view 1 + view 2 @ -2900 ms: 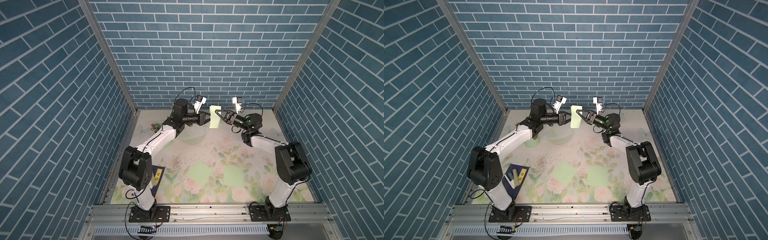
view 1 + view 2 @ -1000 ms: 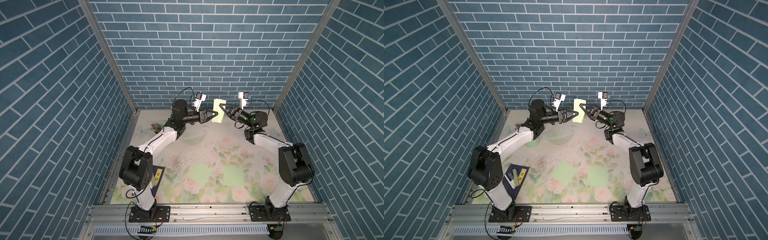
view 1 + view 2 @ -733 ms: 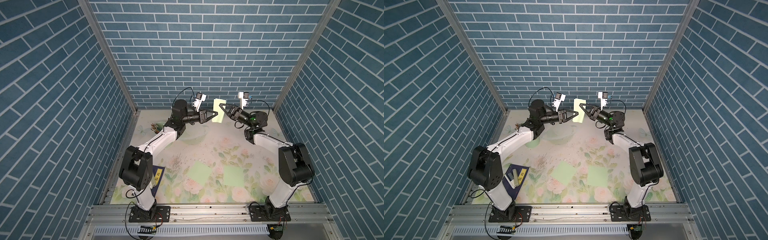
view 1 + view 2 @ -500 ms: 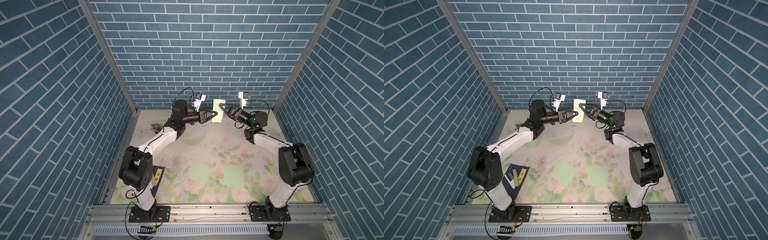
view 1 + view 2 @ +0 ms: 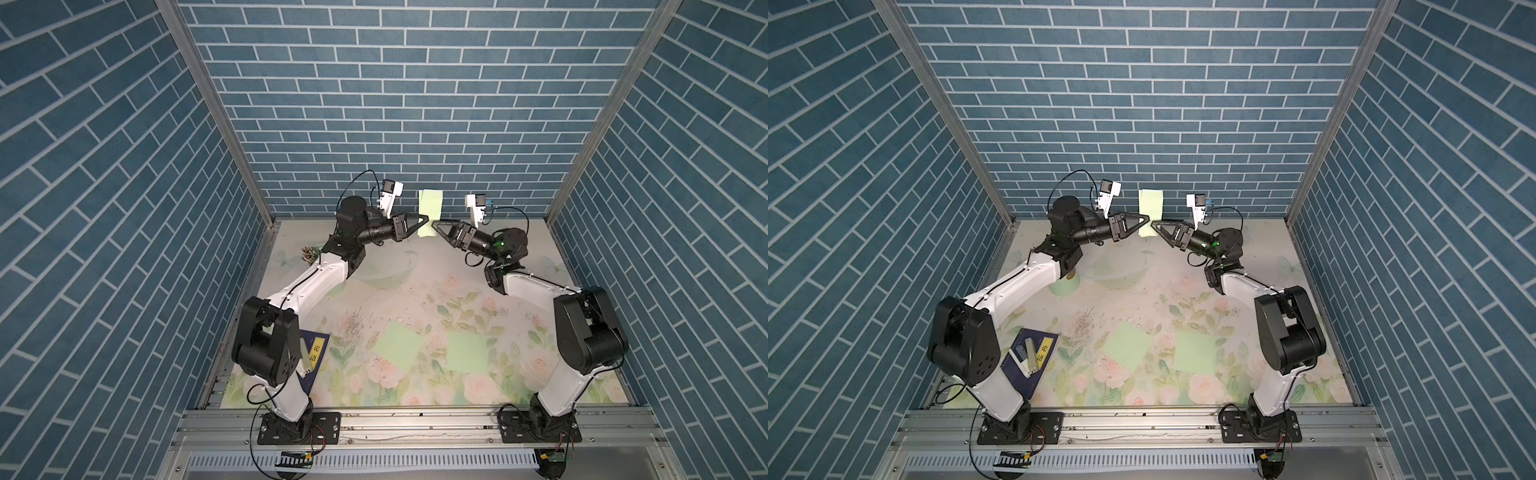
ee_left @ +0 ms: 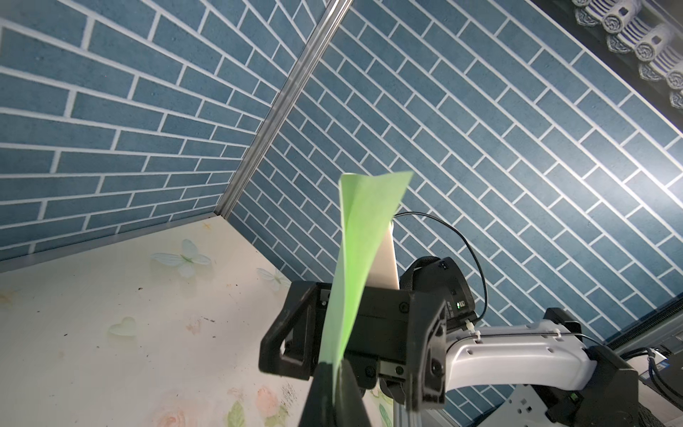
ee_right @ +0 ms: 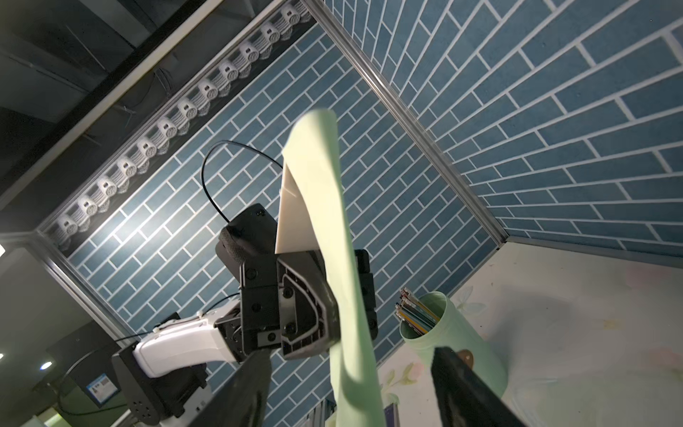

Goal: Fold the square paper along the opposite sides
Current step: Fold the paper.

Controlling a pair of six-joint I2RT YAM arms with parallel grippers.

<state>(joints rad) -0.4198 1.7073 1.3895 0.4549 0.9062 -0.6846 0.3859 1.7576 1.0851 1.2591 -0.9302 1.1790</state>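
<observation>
Green paper (image 5: 429,212) hung folded in mid-air above the back of the worktop (image 5: 415,299), pinched in my left end effector (image 5: 423,220). My right end effector (image 5: 434,223) had just let go, jaws now apart around it and closing again, so the fold was still being worked.

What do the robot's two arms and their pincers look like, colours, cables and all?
Both arms have white link shells with bulky black joint housings, bolted to black base plates on a metal rail. Each black left pincer and right pincer has triangular, cut-out fingers. A small white camera block sits above each wrist, trailing a thin black cable. A green light glows on the right wrist.
</observation>
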